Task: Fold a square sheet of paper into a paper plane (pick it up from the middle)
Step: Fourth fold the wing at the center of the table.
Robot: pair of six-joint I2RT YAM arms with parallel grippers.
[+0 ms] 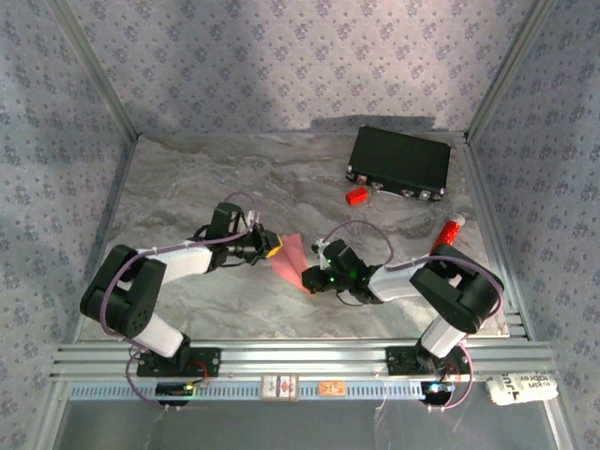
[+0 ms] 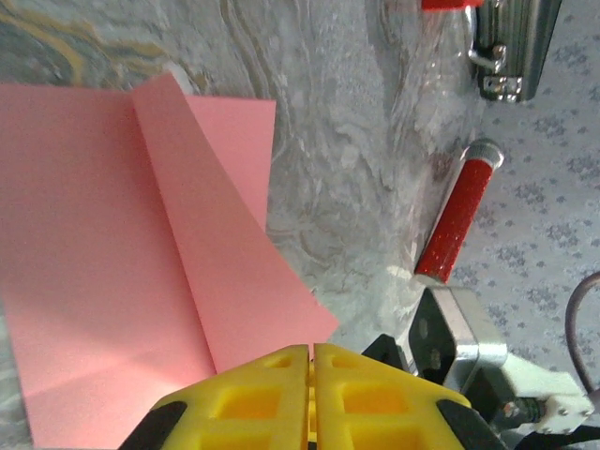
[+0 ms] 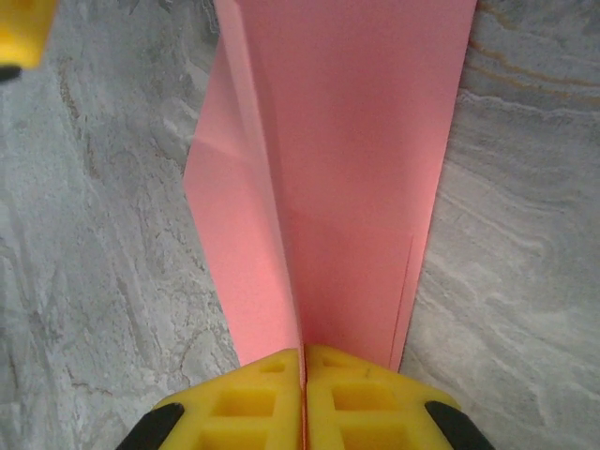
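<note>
The salmon-pink square sheet of paper (image 1: 291,256) lies part-folded near the marble table's middle, held only by my right gripper. In the left wrist view the paper (image 2: 112,281) shows a raised lengthwise flap, and its near edge lies below my left gripper (image 2: 311,352), whose yellow fingers are pressed together on nothing. My right gripper (image 3: 304,354) is shut on the opposite end of the paper (image 3: 356,169), right on the centre crease. From above, the left gripper (image 1: 273,247) and right gripper (image 1: 312,278) face each other across the sheet.
A black case (image 1: 398,161) lies at the back right, with a small red block (image 1: 355,196) in front of it. A red-and-white tube (image 1: 448,232) rests near the right arm. Patterned walls and metal rails enclose the table (image 1: 187,187).
</note>
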